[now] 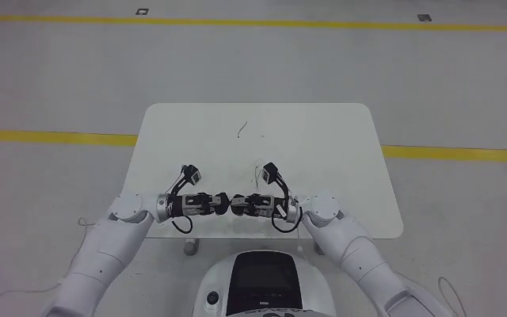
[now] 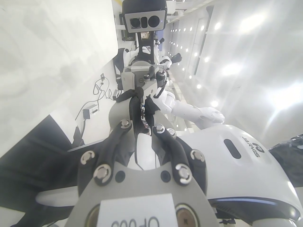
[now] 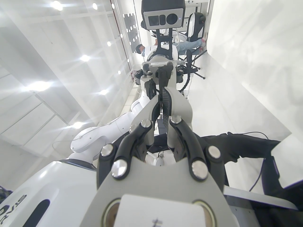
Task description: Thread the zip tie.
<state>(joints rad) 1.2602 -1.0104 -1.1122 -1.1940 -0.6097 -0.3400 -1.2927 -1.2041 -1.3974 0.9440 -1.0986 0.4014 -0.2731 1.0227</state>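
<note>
- Black and very thin, another zip tie (image 1: 242, 128) lies loose on the white table (image 1: 333, 158), in the far half of the top and slightly curved along its length.
- The grippers hold the zip tie to be threaded between their fingertips, near the table's front edge.
- White-shelled arms come in from either side and meet in the middle, pointing at each other.
- Seen from the top, the left gripper (image 2: 141, 109) and the right gripper (image 3: 162, 96) are tip to tip, touching or just short of touching; I cannot tell which.
- On the left gripper, the two grey fingers (image 2: 118, 113) converge, and their dark pads are drawn together with only a thin slit between them.
- Nothing recognisable as the tie shows in that slit.
- On the right gripper the fingers (image 3: 176, 109) likewise close in to a point, with the ribbed black pad (image 3: 167, 105) pressed up against its partner.
- Each wrist carries a small black camera, one on the left arm (image 1: 191, 173) and one on the right (image 1: 271, 171), facing each other.
- Just beside the right wrist camera, a faint thin strand (image 1: 257, 168) lies on the table; it is too fine to identify.
- Yellow floor lines (image 1: 63, 137) run across the grey floor behind the table.
</note>
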